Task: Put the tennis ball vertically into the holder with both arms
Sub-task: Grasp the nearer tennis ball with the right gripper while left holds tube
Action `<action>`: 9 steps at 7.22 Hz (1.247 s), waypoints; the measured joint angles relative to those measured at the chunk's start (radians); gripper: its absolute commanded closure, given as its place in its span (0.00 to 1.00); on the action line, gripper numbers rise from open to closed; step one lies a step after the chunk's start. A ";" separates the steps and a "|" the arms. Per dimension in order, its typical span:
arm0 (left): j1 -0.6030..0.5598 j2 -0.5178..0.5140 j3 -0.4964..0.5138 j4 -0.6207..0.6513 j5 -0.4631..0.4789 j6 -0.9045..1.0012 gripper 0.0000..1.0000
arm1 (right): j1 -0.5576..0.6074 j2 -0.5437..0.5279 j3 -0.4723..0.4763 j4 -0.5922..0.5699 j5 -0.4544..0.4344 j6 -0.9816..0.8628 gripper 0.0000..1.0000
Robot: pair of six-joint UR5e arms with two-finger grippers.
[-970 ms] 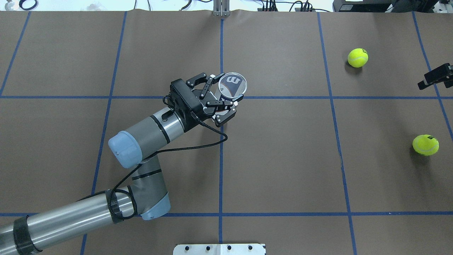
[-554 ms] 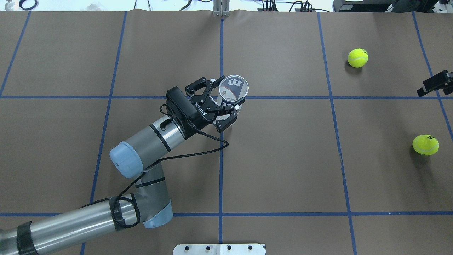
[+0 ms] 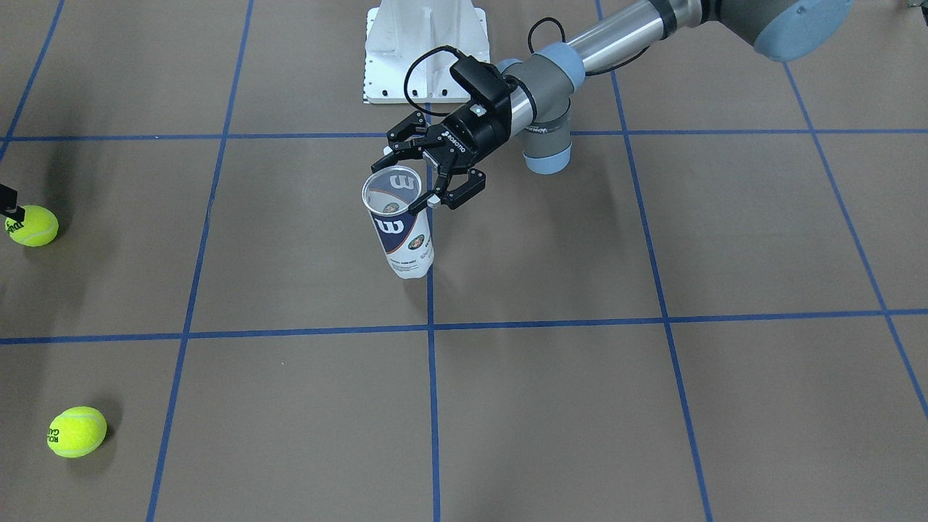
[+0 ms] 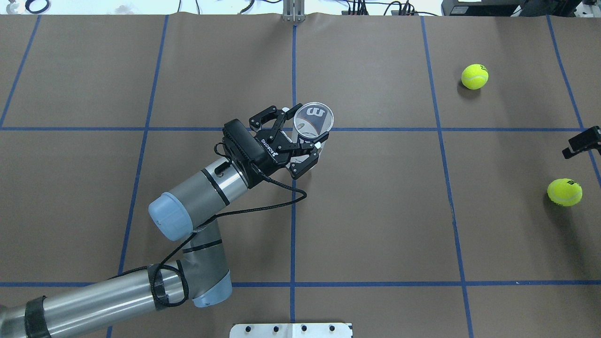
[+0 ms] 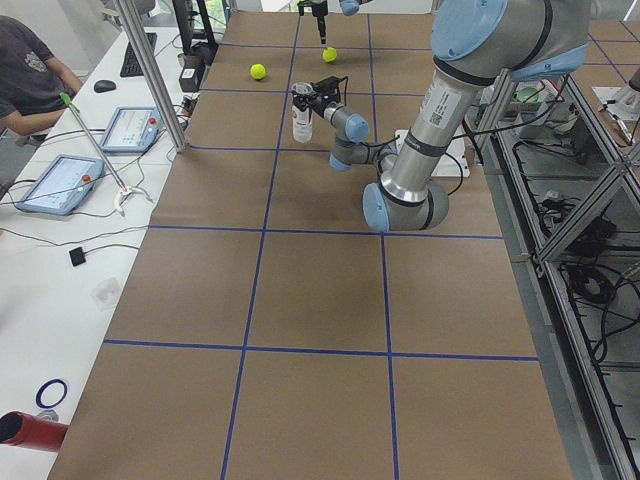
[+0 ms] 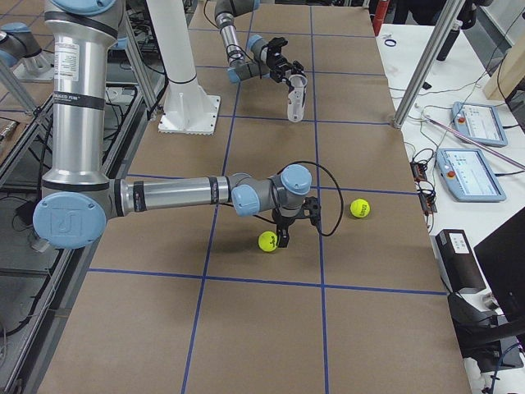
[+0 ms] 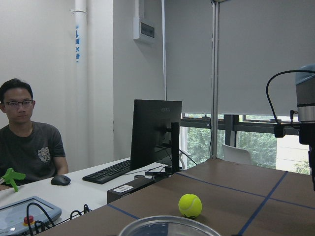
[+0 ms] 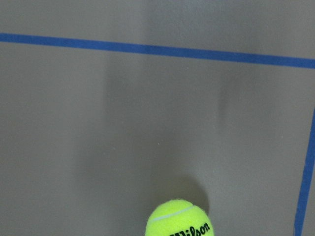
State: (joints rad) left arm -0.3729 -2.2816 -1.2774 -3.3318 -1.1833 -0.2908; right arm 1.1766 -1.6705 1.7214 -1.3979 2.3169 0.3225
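The clear holder (image 4: pixel 313 117) with its navy "W" label is near the table's middle, mouth up and slightly tilted; it also shows in the front view (image 3: pixel 400 230). My left gripper (image 4: pixel 306 135) is shut on its upper part, a finger on each side. Its rim (image 7: pixel 170 226) shows at the bottom of the left wrist view. A yellow tennis ball (image 4: pixel 565 191) lies at the right edge. My right gripper (image 4: pixel 582 142) hangs just beyond it, mostly cut off, but it is open. The right wrist view shows this ball (image 8: pixel 179 219) below.
A second tennis ball (image 4: pixel 474 76) lies at the far right. The white base plate (image 4: pixel 291 330) sits at the near edge. An operator (image 7: pixel 27 142) sits at a side desk with a monitor (image 7: pixel 155 132) and tablets (image 5: pixel 130 127).
My left gripper has shifted slightly right and turned a little with the holder in it. My right gripper has moved toward the robot's side, closer to the near tennis ball.
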 measured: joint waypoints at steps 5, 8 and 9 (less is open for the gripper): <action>0.000 0.003 -0.001 0.003 0.000 0.003 0.34 | -0.073 -0.006 -0.034 0.000 -0.040 0.005 0.01; 0.001 0.007 -0.002 0.003 0.001 0.004 0.34 | -0.091 0.012 -0.066 0.001 -0.023 0.003 0.02; 0.001 0.008 -0.002 0.003 0.001 0.004 0.34 | -0.101 0.025 -0.076 0.001 -0.023 0.003 0.06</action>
State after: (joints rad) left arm -0.3724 -2.2738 -1.2793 -3.3287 -1.1827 -0.2869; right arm 1.0758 -1.6459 1.6455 -1.3971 2.2935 0.3256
